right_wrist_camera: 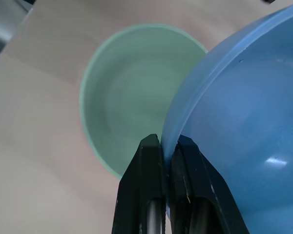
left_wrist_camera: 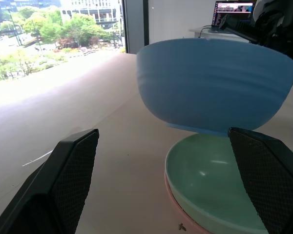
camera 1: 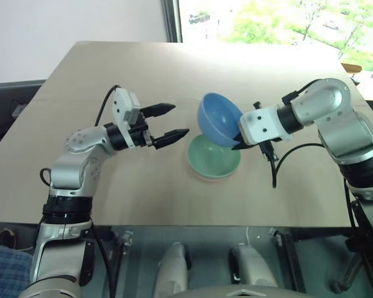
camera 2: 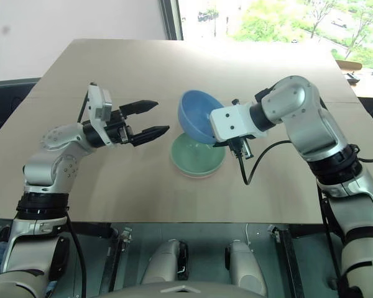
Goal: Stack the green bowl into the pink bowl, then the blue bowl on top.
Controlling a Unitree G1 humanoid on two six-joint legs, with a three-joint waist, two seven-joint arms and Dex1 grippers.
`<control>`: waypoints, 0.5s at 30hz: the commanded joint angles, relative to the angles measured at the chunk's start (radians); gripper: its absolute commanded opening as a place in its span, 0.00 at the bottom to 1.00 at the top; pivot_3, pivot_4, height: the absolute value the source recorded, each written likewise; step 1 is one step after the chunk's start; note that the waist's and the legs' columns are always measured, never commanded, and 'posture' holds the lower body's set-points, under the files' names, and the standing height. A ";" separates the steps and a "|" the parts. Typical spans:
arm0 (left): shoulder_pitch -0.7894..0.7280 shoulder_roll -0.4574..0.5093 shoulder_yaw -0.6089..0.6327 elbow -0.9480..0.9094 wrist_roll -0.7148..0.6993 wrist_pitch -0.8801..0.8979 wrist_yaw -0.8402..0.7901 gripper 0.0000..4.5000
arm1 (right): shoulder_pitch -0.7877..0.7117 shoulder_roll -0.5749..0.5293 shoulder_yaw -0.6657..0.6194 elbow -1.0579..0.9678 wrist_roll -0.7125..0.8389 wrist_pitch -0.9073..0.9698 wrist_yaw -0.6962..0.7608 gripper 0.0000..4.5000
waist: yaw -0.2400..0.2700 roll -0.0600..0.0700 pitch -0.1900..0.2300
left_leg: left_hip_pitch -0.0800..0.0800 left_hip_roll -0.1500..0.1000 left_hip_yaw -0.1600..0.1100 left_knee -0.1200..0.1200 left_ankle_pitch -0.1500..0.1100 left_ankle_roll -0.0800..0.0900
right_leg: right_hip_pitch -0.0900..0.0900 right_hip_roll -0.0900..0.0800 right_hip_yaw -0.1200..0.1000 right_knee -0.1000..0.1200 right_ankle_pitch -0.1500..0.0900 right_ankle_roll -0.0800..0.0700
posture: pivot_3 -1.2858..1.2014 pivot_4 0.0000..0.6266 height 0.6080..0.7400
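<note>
The green bowl (camera 1: 213,158) sits nested in the pink bowl (left_wrist_camera: 177,207), of which just a thin rim peeks out beneath it, at the middle of the table. The blue bowl (camera 1: 219,118) hangs tilted just above their far edge, its opening turned toward me. My right gripper (camera 1: 239,141) is shut on the blue bowl's rim (right_wrist_camera: 195,87), pinching the rim between its fingers (right_wrist_camera: 145,161). Left of the bowls my left gripper (camera 1: 171,121) is open and empty, pointing at them; its fingers (left_wrist_camera: 71,175) frame the stack in the left wrist view.
The wooden table (camera 1: 112,81) stretches back to a bright window (camera 1: 267,18). Its front edge (camera 1: 174,225) runs close to me. A lit screen (left_wrist_camera: 232,9) stands beyond the table on the right side.
</note>
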 commanded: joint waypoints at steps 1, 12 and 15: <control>-0.033 0.047 0.011 -0.015 -0.009 0.007 -0.064 1.00 | 0.013 -0.043 -0.022 -0.102 0.041 0.071 0.009 0.01 | 0.000 0.000 0.000 | 0.000 0.000 0.000 0.000 0.000 0.000 | 0.000 0.000 0.000 0.000 0.000 0.000 | 0.52 0.24 1.00; -0.031 0.147 0.023 0.035 0.008 0.021 -0.162 1.00 | 0.032 -0.080 -0.007 -0.146 0.071 0.100 -0.021 0.83 | 0.000 0.000 0.000 | 0.000 0.000 0.000 0.000 -0.001 0.001 | 0.000 0.000 0.000 0.000 0.000 0.000 | 0.52 0.24 1.00; -0.026 0.152 0.022 0.034 0.013 0.017 -0.167 1.00 | 0.041 -0.068 -0.010 -0.146 0.071 0.097 -0.049 0.99 | 0.000 0.000 0.000 | 0.000 0.000 0.000 0.000 -0.001 0.001 | 0.000 0.000 0.000 0.000 0.000 0.000 | 0.52 0.24 1.00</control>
